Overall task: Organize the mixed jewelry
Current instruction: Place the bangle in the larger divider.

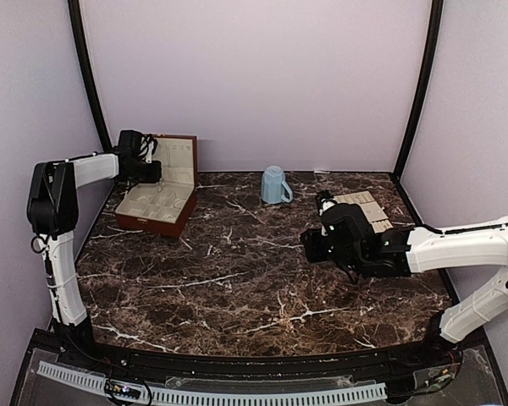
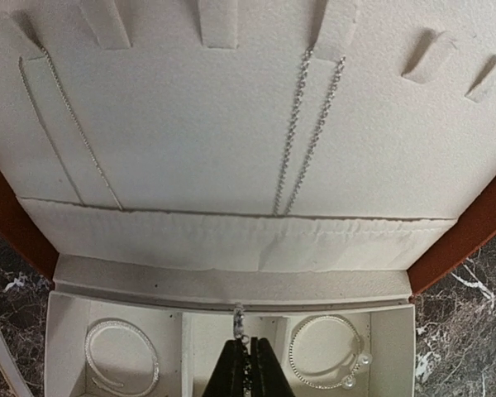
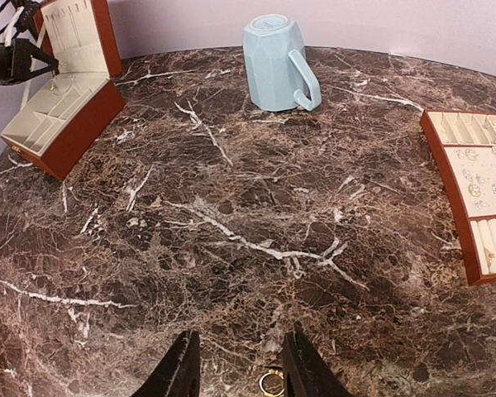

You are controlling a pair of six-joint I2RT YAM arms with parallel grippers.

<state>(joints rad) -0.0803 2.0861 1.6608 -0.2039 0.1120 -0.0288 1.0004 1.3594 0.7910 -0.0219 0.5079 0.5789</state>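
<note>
My left gripper [image 2: 248, 346] is shut on a small silvery chain piece [image 2: 239, 322], held over the middle compartment of the open wooden box [image 2: 471, 240]. Two thin chains [image 2: 302, 132] hang on the cream lid, and a beaded bracelet [image 2: 326, 351] and a bangle [image 2: 120, 356] lie in the side compartments. In the top view this gripper [image 1: 155, 175] sits at the box [image 1: 157, 222]. My right gripper [image 3: 240, 341] is open well above the marble, with a small gold ring [image 3: 272, 384] lying below, seen between its fingers, close to the right one. The flat tray [image 3: 456, 207] holds several tiny earrings.
A light-blue mug [image 3: 275, 64] stands upside down at the back of the marble table [image 3: 231, 207]. The tray [image 1: 362, 208] lies at the right behind my right arm. Purple walls close the sides and back.
</note>
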